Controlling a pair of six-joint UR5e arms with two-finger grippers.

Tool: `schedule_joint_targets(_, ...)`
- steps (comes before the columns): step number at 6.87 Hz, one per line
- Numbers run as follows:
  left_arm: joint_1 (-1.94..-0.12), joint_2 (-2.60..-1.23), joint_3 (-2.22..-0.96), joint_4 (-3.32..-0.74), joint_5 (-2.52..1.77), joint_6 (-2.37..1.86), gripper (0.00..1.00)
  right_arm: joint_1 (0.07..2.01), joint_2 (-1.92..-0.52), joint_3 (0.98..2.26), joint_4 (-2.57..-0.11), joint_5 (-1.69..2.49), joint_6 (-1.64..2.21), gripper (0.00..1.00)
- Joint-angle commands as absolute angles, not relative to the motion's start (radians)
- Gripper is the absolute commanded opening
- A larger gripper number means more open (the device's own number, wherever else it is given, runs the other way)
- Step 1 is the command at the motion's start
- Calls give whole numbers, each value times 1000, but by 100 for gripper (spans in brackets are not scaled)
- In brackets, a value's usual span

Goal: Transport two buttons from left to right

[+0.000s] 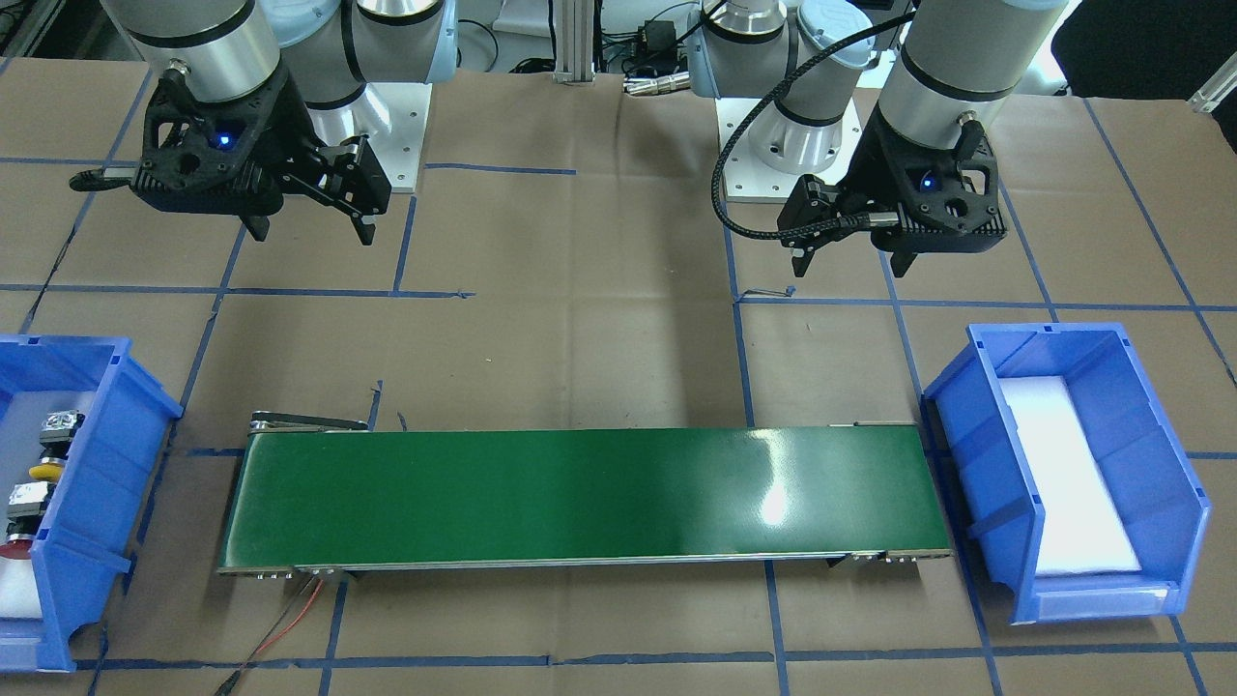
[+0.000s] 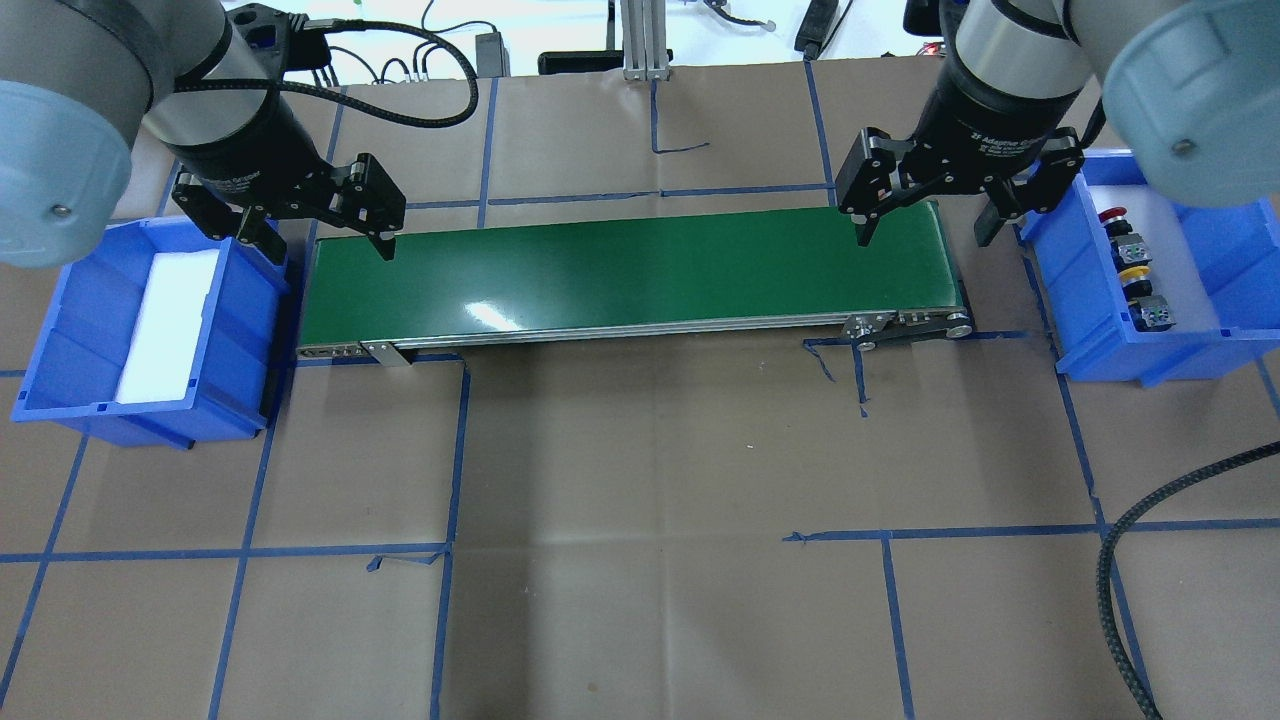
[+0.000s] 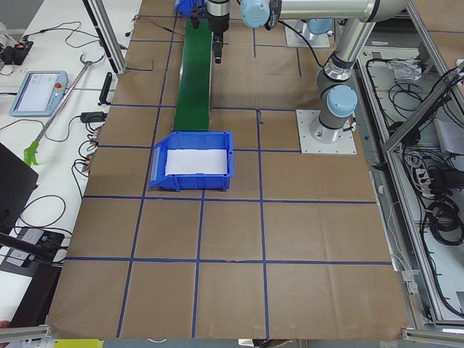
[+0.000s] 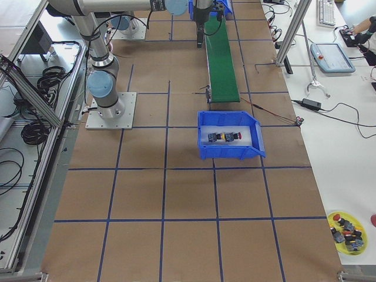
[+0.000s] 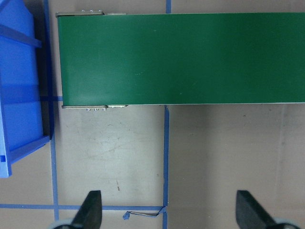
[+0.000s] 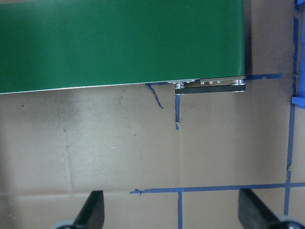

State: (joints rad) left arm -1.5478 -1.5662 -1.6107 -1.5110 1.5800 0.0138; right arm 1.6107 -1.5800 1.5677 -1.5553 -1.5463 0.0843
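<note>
Closest to the front-facing camera lies the brown-paper table (image 1: 580, 628) with its blue tape lines (image 1: 676, 659). Behind it is the green conveyor belt (image 1: 580, 498), which carries nothing. Both buttons are in the blue bin (image 2: 1090, 300) at the robot's right end of the belt. They lie in one row on a white pad (image 2: 1180, 270), almost end to end: the red-capped button (image 2: 1120, 232) farther from the robot, the yellow-capped button (image 2: 1143, 292) nearer. The other bin (image 2: 70, 330), at the left end, holds only a white foam sheet (image 2: 170, 320).

The right gripper (image 2: 923, 238) hovers high near the belt's right end, beside the full bin and not over it. The left gripper (image 2: 325, 245) hovers near the left end. Each has its fingers spread wide with nothing between them, as both wrist views confirm.

I judge the buttons to be light, hard plastic parts and not fragile. The mushroom caps (image 2: 1133, 272) are round and smooth and would probably slip. The flat sides of the block body (image 2: 1156, 315) look like the better place to grip. As the two lie so close, the fingers should come across the row, not along it.

Neither wrist camera shows the buttons. The front-facing view cuts the full bin at its edge, so the red cap is only partly visible. From overhead, the right arm's big joint (image 2: 1180, 100) hides the bin's far corner. Markings on the bodies are too small to read.
</note>
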Motion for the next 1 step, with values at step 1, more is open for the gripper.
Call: schedule_joint_targets(1,-1548,-1566,-1611,-1511,1580,14,100,1611,-1580,1568,-1555,-1546,84,100)
